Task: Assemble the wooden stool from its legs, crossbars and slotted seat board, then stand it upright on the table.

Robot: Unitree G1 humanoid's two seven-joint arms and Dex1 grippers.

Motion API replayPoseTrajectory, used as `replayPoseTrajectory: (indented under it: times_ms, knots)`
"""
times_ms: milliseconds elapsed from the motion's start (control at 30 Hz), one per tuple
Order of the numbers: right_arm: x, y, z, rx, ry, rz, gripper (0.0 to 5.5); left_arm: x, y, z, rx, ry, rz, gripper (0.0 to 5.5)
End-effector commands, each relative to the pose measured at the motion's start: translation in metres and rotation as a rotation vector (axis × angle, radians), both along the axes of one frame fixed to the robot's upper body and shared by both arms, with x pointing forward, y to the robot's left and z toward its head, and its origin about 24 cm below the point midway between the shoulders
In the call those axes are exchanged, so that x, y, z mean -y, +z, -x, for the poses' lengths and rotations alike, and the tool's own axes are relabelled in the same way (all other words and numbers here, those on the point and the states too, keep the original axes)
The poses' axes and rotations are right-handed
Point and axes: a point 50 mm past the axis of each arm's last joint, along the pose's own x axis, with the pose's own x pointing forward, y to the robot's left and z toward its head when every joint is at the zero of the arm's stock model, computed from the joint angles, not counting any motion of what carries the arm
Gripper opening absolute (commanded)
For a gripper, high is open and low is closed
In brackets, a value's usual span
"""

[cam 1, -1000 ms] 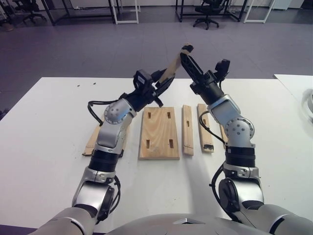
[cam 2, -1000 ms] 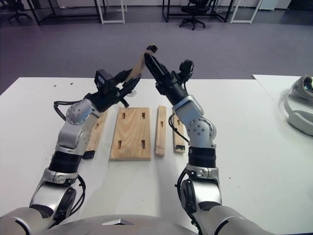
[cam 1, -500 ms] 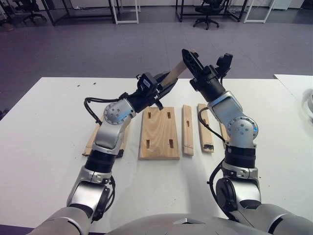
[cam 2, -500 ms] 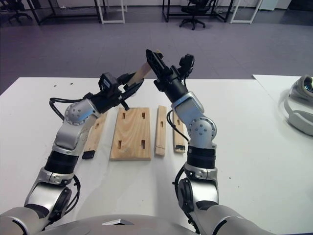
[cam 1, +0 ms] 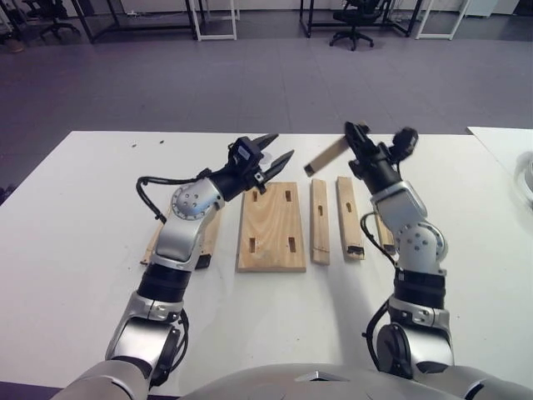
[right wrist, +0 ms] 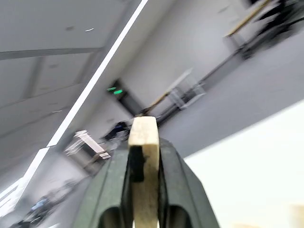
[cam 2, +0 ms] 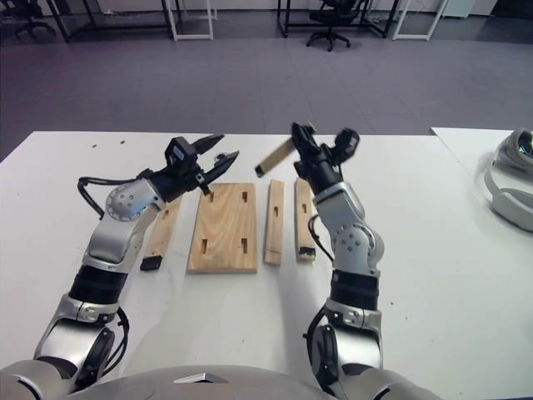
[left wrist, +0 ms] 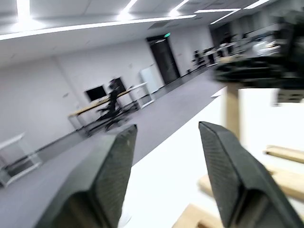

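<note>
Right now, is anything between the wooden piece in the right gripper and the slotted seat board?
Nothing lies on the seat board; its slots look bare. Only the open left gripper hovers by its far left corner, near the wooden piece.

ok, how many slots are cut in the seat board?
4. The seat board lies flat: far-left slot, far-right slot, near-left slot, near-right slot. Its top face is in full view, so none should be hidden.
</note>
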Motion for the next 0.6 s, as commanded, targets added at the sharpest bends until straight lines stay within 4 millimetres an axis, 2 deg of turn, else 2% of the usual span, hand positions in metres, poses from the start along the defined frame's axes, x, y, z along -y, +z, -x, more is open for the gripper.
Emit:
replayPoseTrajectory:
  times_ms: [33, 133, 200, 433, 533, 600]
  knots:
    - [-0.004, -0.036, 0.007, -0.113, -0.055, 0.016, 0.41, -0.017, -0.015, 0.001, -0.091, 0.114, 0.072, 2.63]
    - [-0.003, -0.058, 0.010, -0.176, -0.098, -0.004, 0.41, -0.021, -0.020, 0.001, -0.115, 0.163, 0.108, 2.63]
    - [-0.001, -0.065, 0.009, -0.187, -0.123, -0.005, 0.41, -0.021, -0.021, 0.000, -0.121, 0.171, 0.116, 2.63]
    - [-0.002, -0.085, 0.009, -0.223, -0.128, 0.183, 0.41, -0.021, -0.021, 0.000, -0.126, 0.162, 0.116, 2.63]
    - [-0.002, -0.091, 0.012, -0.218, -0.096, 0.385, 0.41, -0.023, -0.021, 0.001, -0.126, 0.173, 0.114, 2.63]
    - [-0.007, -0.102, 0.019, -0.208, -0.036, 0.587, 0.41, -0.024, -0.021, 0.001, -0.126, 0.177, 0.114, 2.63]
